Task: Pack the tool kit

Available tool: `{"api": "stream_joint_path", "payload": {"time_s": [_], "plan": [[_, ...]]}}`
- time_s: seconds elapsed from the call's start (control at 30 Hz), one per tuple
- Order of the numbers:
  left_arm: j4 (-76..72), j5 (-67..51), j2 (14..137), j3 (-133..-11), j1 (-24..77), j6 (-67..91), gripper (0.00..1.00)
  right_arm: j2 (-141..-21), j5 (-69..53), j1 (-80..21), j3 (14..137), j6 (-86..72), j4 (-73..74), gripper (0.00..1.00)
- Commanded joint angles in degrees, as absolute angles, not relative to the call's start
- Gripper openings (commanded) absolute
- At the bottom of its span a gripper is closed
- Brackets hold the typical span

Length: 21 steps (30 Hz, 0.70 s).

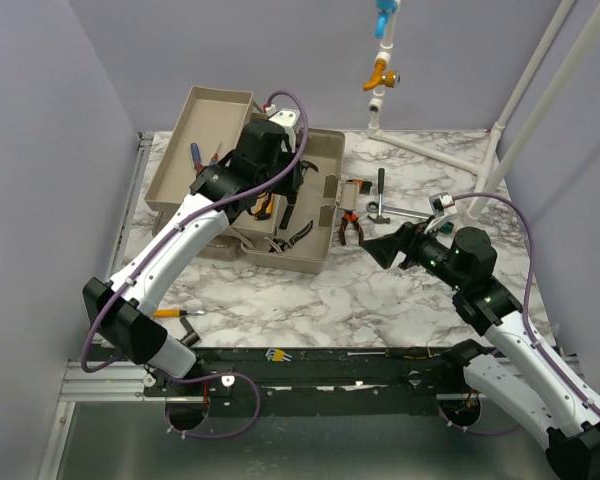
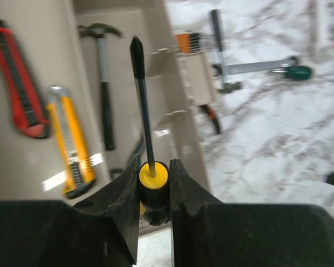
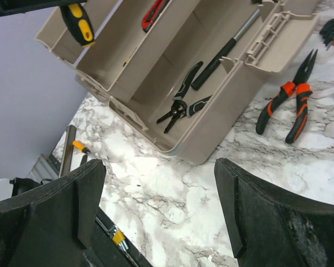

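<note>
The beige toolbox (image 1: pixel 323 165) stands open at the table's left middle, its trays spread out. My left gripper (image 1: pixel 268 200) hovers over it, shut (image 2: pixel 154 169) on the handle of a yellow-and-black screwdriver (image 2: pixel 143 105) whose shaft points away over the box. In the trays lie a red knife (image 2: pixel 18 83) and a yellow knife (image 2: pixel 69 147). A hammer and black pliers (image 3: pixel 181 101) lie in the box bottom. My right gripper (image 1: pixel 372 248) is open and empty (image 3: pixel 158 167), above bare table just right of the box.
Orange-handled pliers (image 1: pixel 348 228) (image 3: pixel 289 108), a second hammer (image 1: pixel 380 193), a wrench (image 1: pixel 408 212) and a hex key set (image 3: pixel 329 30) lie on the table right of the box. A small orange screwdriver (image 1: pixel 175 313) lies near the front left edge. White pipes (image 1: pixel 450 150) stand at the back right.
</note>
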State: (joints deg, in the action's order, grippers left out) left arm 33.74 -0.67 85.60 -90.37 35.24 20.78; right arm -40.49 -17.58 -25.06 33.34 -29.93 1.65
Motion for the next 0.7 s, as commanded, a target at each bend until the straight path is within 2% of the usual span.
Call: {"api": "stream_joint_path", "payload": {"time_s": [0.0, 0.17, 0.33, 0.43, 0.53, 0.6, 0.67], "plan": [[51.85, 20.68, 90.60, -96.07, 34.07, 11.54, 0.00, -40.19, -13.17, -24.93, 32.43, -29.34, 3.69, 0.87], [55.26, 30.78, 95.84, -98.08, 32.14, 9.33, 0.00, -40.39, -8.37, -24.92, 32.08, -30.53, 5.06, 0.87], [55.31, 32.41, 101.02, -98.53, 29.86, 9.05, 0.00, -41.00, -4.12, -24.92, 32.03, -31.35, 6.80, 0.87], [55.20, 32.34, 103.70, -98.53, 29.37, 9.31, 0.00, -42.56, 2.97, -24.91, 33.00, -32.50, 10.21, 0.87], [55.33, 31.68, 104.86, -98.32, 29.35, 10.15, 0.11, -46.66, 10.88, -24.95, 35.20, -33.32, 14.50, 0.87], [55.56, 31.48, 104.58, -98.15, 29.36, 11.51, 0.27, -50.22, 12.08, -24.91, 36.48, -33.23, 15.70, 0.87], [54.32, 29.89, 103.33, -97.27, 29.40, 11.93, 0.37, -54.65, 12.41, -24.93, 37.60, -33.54, 16.48, 0.86]]}}
